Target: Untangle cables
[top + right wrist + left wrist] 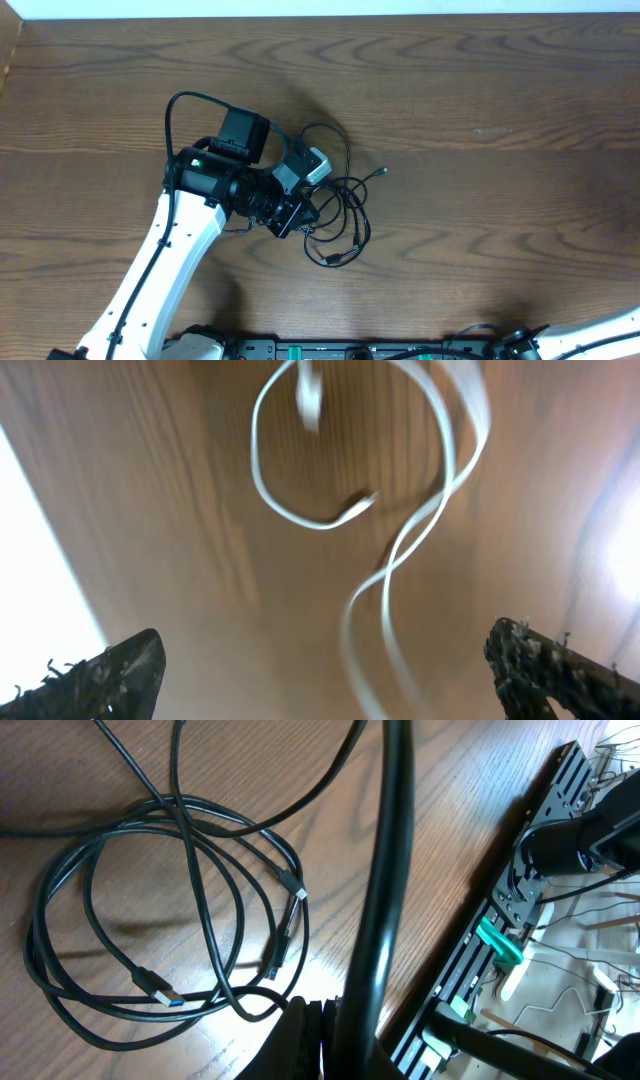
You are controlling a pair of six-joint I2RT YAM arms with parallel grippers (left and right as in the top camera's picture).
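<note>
The black cable (340, 205) lies in a loose tangle of loops at the table's middle. My left gripper (300, 213) sits at the tangle's left edge. In the left wrist view the coils (120, 920) spread over the wood, with a USB plug (155, 985) and a small plug (297, 888). The left gripper (322, 1030) is shut, and a black strand (388, 870) rises from its jaws close to the camera. The white cable (447, 490) shows blurred on the wood, curling in a loop. My right gripper (330, 670) hangs above it, wide open and holding nothing.
A black rail with green fittings (500, 940) runs along the table's near edge. Part of the right arm (600, 335) shows at the bottom right of the overhead view. The table's far edge (320, 15) meets a white wall.
</note>
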